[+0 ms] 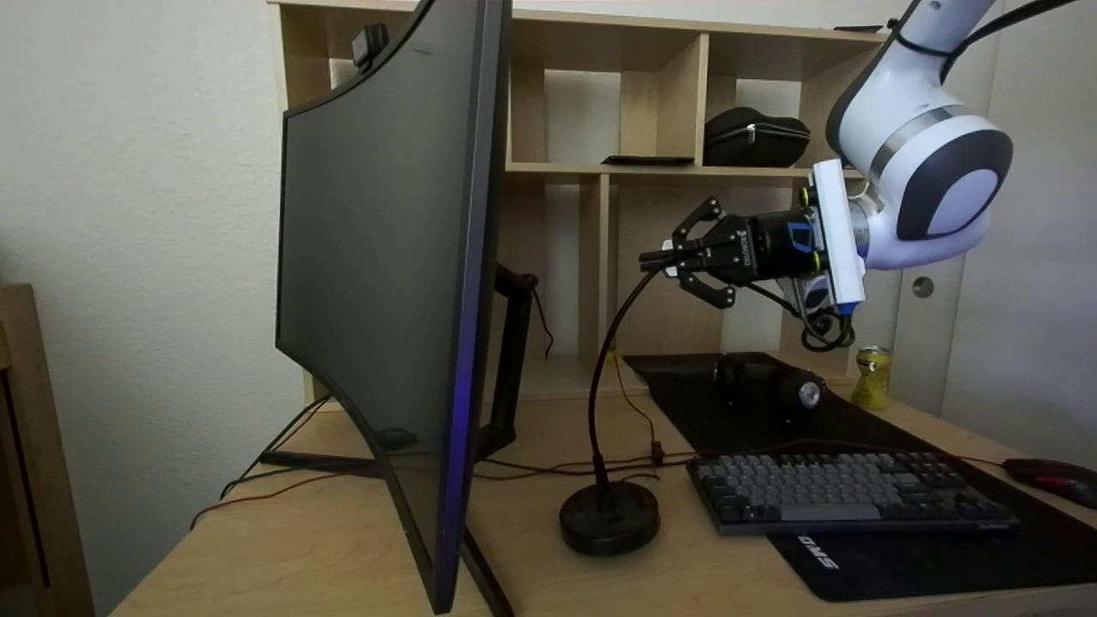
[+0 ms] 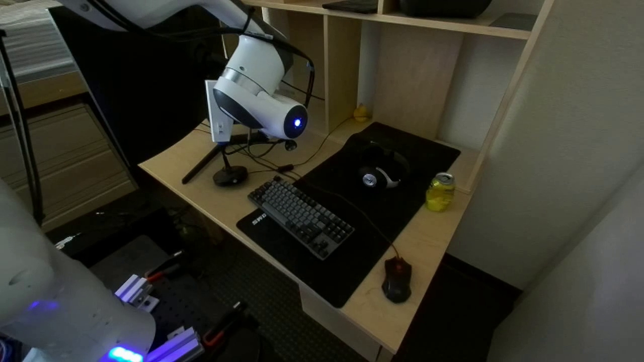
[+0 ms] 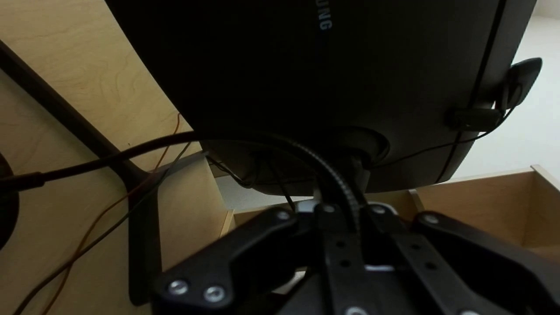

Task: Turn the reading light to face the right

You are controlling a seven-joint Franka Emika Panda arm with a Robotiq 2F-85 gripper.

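Observation:
The reading light [image 1: 595, 377] is a slim black gooseneck lamp on a round black base. The base stands flat on the desk, and the neck rises and curves toward my gripper [image 1: 658, 259]. My gripper is level, pointing at the monitor, and its fingers are shut on the upper end of the neck. In the wrist view the neck [image 3: 131, 151] arcs across and enters between my fingers [image 3: 356, 214]. The small head is hidden among the fingers. In an exterior view the lamp base [image 2: 230, 176] shows, but the arm hides the gripper and upper neck.
A large curved monitor [image 1: 377, 257] stands close beyond my fingertips. A keyboard [image 1: 848, 488], headphones [image 1: 771, 383] and a black mat [image 2: 322, 271] lie beside the lamp. A yellow can [image 2: 440, 192] and mouse [image 2: 397, 280] are farther off. Cables cross behind the base; a shelf [image 1: 651, 171] backs the desk.

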